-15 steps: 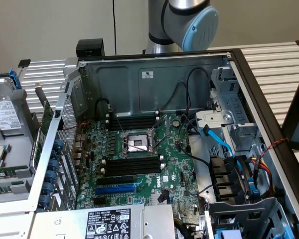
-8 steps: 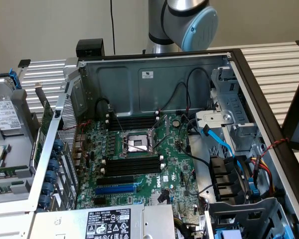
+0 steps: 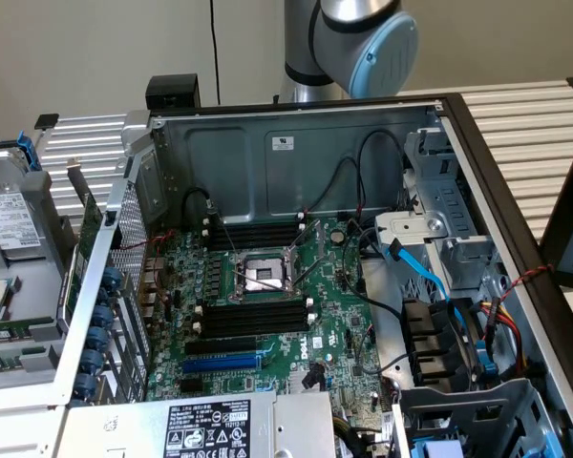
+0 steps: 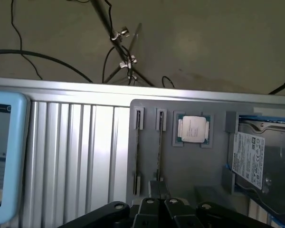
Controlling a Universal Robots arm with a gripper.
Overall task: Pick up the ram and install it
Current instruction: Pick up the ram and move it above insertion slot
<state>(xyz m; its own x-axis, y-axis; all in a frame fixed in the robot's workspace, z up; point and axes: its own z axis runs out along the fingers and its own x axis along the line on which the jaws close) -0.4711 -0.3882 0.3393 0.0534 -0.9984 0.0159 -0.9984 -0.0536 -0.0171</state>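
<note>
The long thin ram stick (image 4: 160, 142) stands on edge in the grey plastic tray (image 4: 194, 166), at nine o'clock from the metal computer case (image 3: 267, 162) in the exterior view. The black gripper (image 4: 159, 200) hangs over one end. I cannot tell if it is open or closed. It should line up straight with the stick.

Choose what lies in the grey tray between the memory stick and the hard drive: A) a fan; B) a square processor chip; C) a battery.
B: in the wrist view a square processor chip with a metal top sits in the grey tray, memory stick on one side, hard drive on the other.
</note>
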